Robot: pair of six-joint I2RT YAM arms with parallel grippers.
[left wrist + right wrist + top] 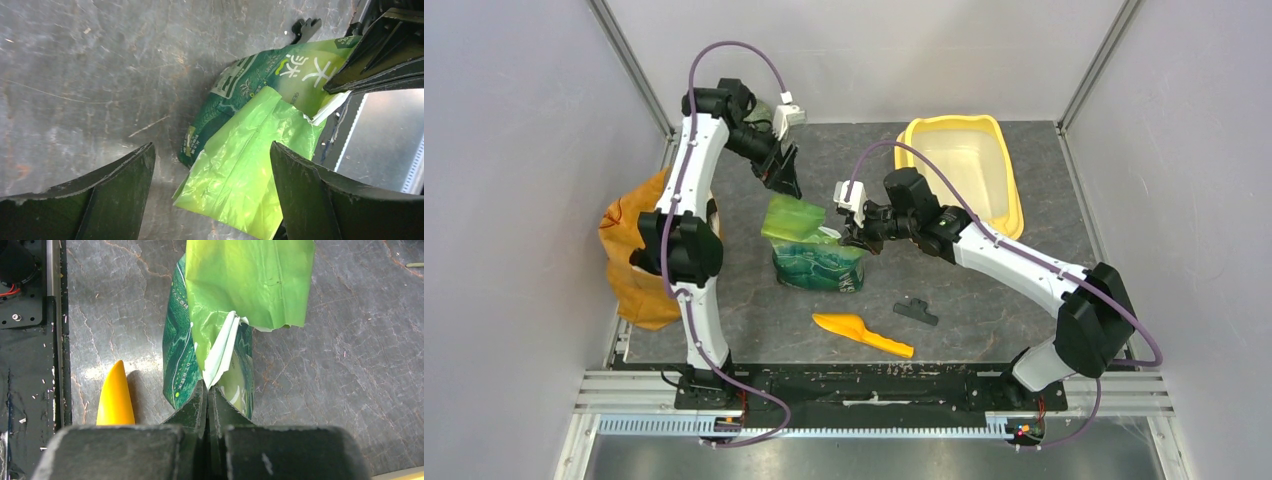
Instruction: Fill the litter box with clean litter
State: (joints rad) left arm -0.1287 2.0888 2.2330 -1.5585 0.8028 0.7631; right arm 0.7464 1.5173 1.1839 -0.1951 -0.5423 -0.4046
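The yellow litter box (1016,200) stands at the back right, and no granules show in its pale basin. No clean litter is in view. A green printed pouch (814,255) lies mid-table with its torn top folded up. My right gripper (856,232) is shut on the pouch's white torn edge (220,357), its tips at the flap (207,387). My left gripper (784,178) is open and empty just behind the pouch. In the left wrist view its fingers (125,185) hang apart above the light-green flap (240,165).
An orange scoop (861,334) and a small black clip (916,312) lie in front of the pouch. The scoop also shows in the right wrist view (115,397). An orange-yellow bag (629,265) sits at the left wall. Grey walls enclose the table.
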